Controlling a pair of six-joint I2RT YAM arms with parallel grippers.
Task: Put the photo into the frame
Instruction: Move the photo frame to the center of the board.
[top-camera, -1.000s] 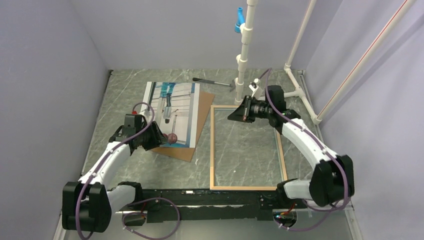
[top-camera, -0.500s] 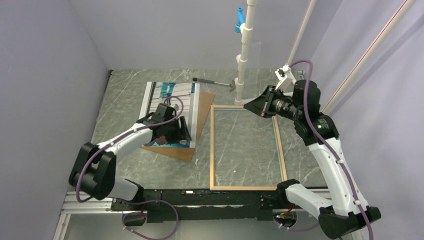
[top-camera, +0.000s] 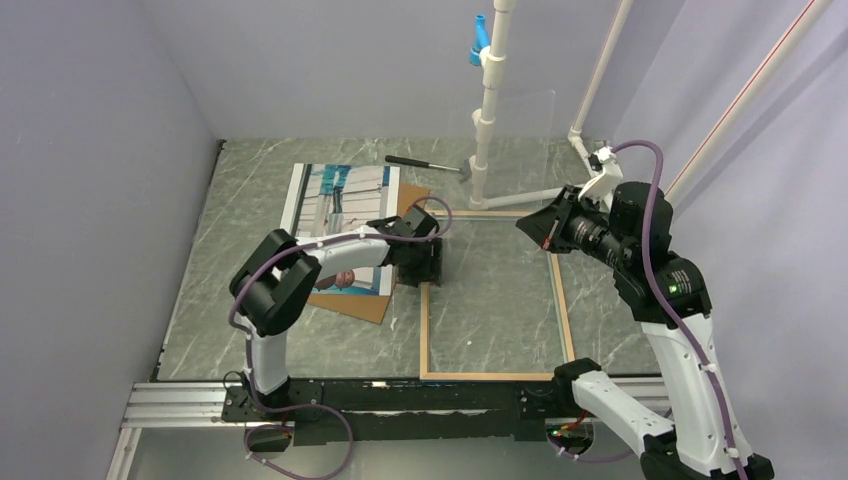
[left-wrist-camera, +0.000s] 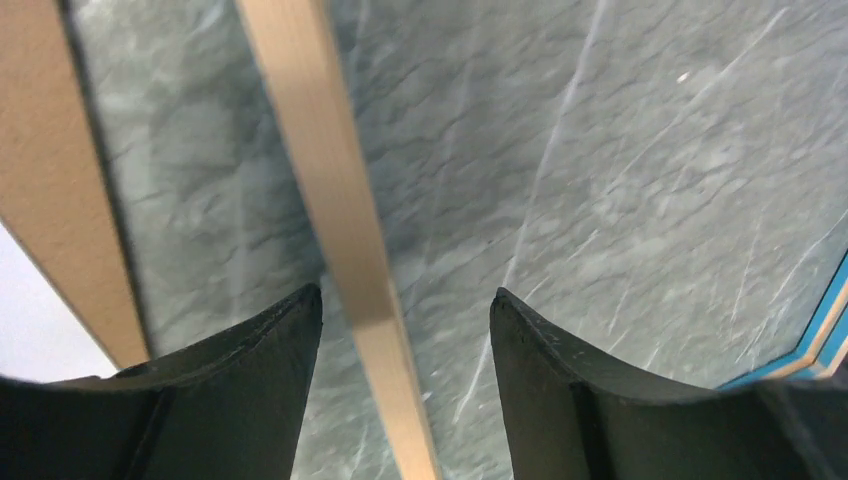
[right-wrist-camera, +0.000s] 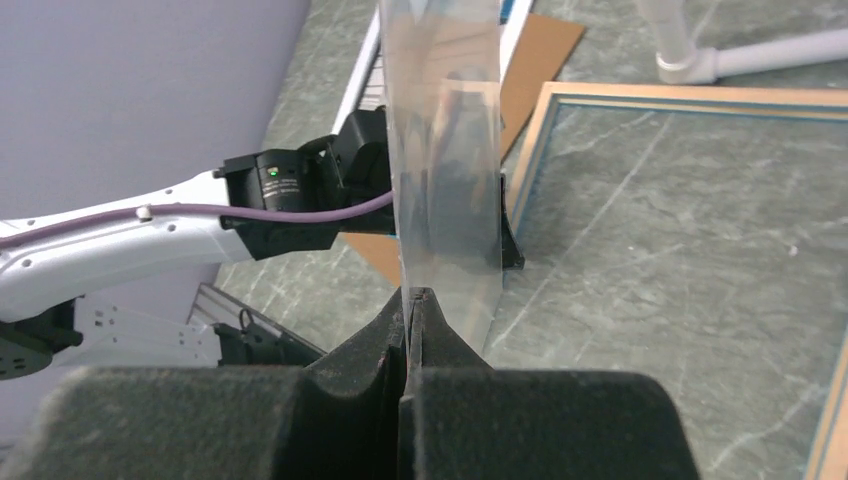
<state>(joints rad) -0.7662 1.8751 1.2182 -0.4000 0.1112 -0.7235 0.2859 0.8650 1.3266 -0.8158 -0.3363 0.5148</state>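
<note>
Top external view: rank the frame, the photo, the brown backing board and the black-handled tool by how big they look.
1. frame, clearly largest.
2. photo and brown backing board: not ranked, since the photo covers most of the board; only its edges show.
3. black-handled tool, smallest.

Left gripper (left-wrist-camera: 403, 300), jaws spread, straddles the frame's (top-camera: 490, 376) left rail; right gripper (right-wrist-camera: 410, 296), raised over its far corner, pinches a clear sheet (right-wrist-camera: 445, 150).

photo (top-camera: 338, 200): left arm (top-camera: 345, 250) is covering part of its right edge
frame (left-wrist-camera: 332, 200): rail is running off top and bottom edges
</note>
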